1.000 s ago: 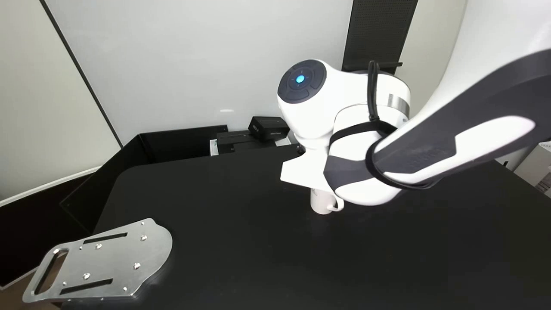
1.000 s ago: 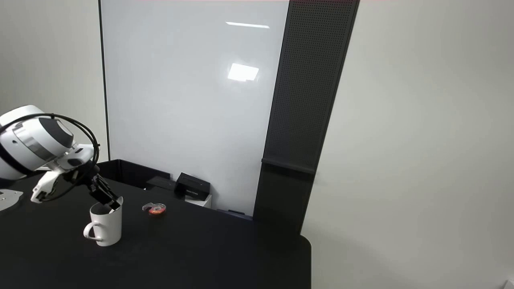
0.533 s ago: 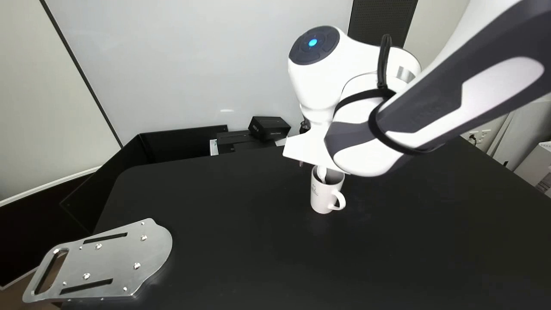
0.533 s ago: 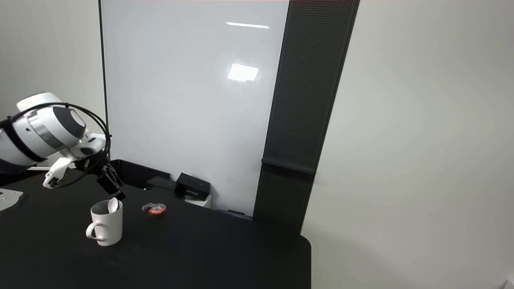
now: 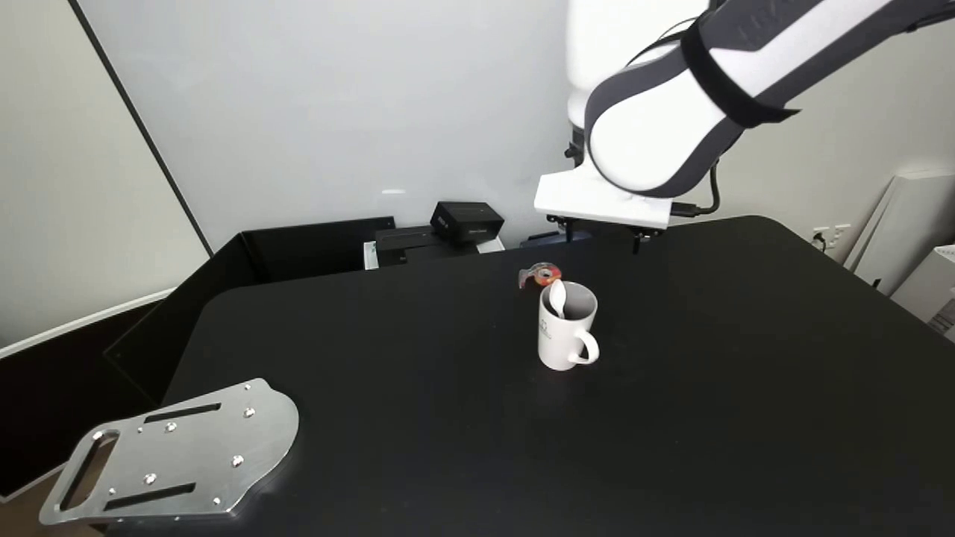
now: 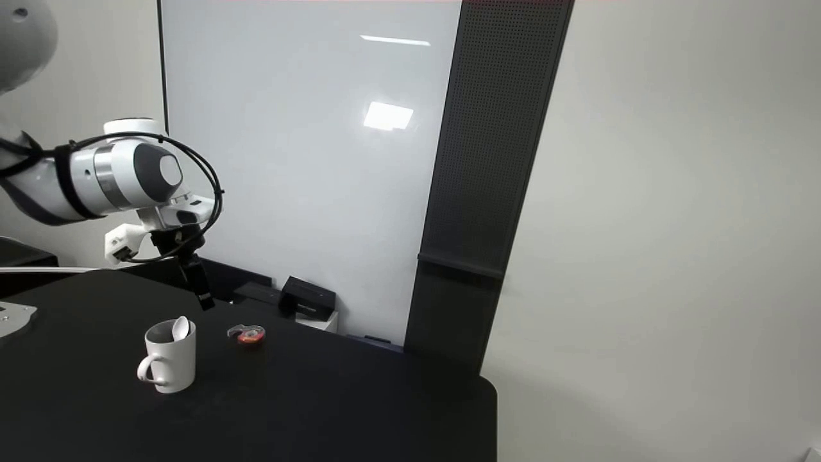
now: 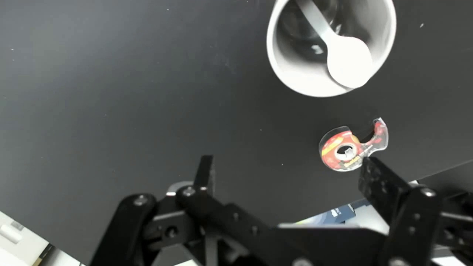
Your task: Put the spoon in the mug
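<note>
The white mug (image 5: 558, 344) stands upright on the black table; it also shows in an exterior view (image 6: 176, 366) and in the wrist view (image 7: 306, 83). The white spoon (image 5: 557, 297) leans inside the mug, bowl end up against the rim and handle down, also seen in an exterior view (image 6: 181, 328) and in the wrist view (image 7: 349, 61). My gripper (image 7: 288, 160) is open, with nothing between its fingers. It is in the air above the table, beyond the mug toward the far edge, apart from mug and spoon, in both exterior views (image 5: 603, 240) (image 6: 204, 305).
A red and clear tape dispenser (image 7: 343, 149) lies on the table near the mug, also in both exterior views (image 5: 547, 274) (image 6: 249, 334). A grey metal plate (image 5: 194, 455) lies at the table's near left. Dark boxes (image 5: 466, 221) stand beyond the far edge by the wall.
One second ago the fingers were at the mug's rim by the spoon. The gripper has let go, risen and moved away toward the far edge. The spoon stays leaning in the mug.
</note>
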### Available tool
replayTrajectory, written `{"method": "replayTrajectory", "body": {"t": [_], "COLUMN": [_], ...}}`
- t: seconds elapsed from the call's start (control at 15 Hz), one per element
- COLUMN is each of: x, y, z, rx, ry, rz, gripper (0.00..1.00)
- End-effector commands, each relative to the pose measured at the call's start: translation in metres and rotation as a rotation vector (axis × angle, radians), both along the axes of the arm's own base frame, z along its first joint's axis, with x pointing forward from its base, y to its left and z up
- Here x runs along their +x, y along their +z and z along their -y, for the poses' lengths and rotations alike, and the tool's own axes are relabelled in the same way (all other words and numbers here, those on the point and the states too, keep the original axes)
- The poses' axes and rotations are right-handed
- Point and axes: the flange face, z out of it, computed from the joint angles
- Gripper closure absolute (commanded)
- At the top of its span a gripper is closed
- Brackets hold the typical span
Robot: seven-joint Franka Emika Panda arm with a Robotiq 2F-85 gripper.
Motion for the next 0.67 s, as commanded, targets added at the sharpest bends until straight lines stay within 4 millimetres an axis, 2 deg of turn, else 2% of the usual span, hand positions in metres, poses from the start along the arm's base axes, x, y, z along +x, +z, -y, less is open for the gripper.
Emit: {"method": "replayTrajectory", "body": {"t": [0.0, 0.2, 0.27, 0.6], "x": [0.004, 0.002, 0.002, 0.0], "y": [0.011, 0.007, 0.0, -0.001], "z": [0.015, 0.023, 0.022, 0.022], "rx": [0.058, 0.087, 0.06, 0.069], "ry": [0.035, 0.081, 0.057, 0.081], "rz": [-0.108, -0.185, -0.141, -0.172], "gripper": [0.0, 0.0, 0.0, 0.0]}}
